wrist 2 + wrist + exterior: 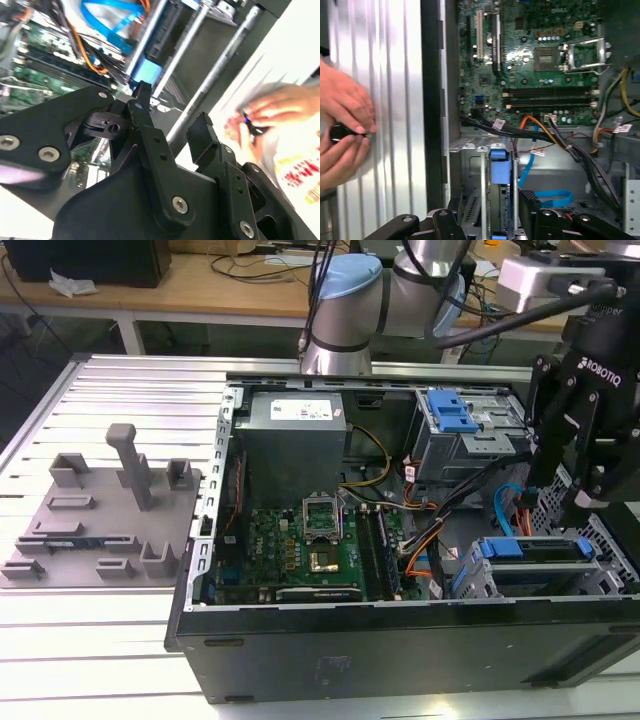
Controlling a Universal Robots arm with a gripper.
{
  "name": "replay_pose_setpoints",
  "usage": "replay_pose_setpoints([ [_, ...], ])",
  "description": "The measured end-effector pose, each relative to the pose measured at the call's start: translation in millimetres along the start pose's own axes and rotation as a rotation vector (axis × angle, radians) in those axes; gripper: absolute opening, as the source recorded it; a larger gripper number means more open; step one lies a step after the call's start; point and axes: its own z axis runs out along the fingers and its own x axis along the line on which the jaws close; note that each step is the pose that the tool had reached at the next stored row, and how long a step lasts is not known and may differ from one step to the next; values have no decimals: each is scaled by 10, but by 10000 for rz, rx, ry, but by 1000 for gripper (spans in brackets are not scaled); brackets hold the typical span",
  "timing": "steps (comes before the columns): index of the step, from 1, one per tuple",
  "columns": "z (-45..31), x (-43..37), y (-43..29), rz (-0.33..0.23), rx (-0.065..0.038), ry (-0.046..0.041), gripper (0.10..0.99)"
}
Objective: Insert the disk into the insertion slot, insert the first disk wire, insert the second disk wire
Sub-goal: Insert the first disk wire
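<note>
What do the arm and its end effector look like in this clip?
The arm is silver tubing with pale blue joint caps; black cables run beside it. The end effector is matt black with white lettering on its body, and its fingers are flat jointed links fastened by silver screws.

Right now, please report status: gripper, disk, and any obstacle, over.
Gripper open, empty, over disk. Disk sits in insertion slot. Person's hands outside case, beside it.
</note>
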Motion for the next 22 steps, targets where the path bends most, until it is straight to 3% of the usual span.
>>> replay_pose_setpoints([
  [1,-2,-15,1,-8,-12,287,565],
  [6,-19,-100,2,-30,-17,1207,565],
  [7,-25,-128,1,-34,-13,1388,565],
  [8,-34,-208,-7,-38,-10,1621,565],
  [9,-40,-307,-33,-37,-8,1659,565],
  [12,-51,-462,-70,-38,-8,1660,565],
  [14,-52,-591,-140,-37,-9,1638,565],
  [22,8,-749,-502,-38,-10,1613,565],
])
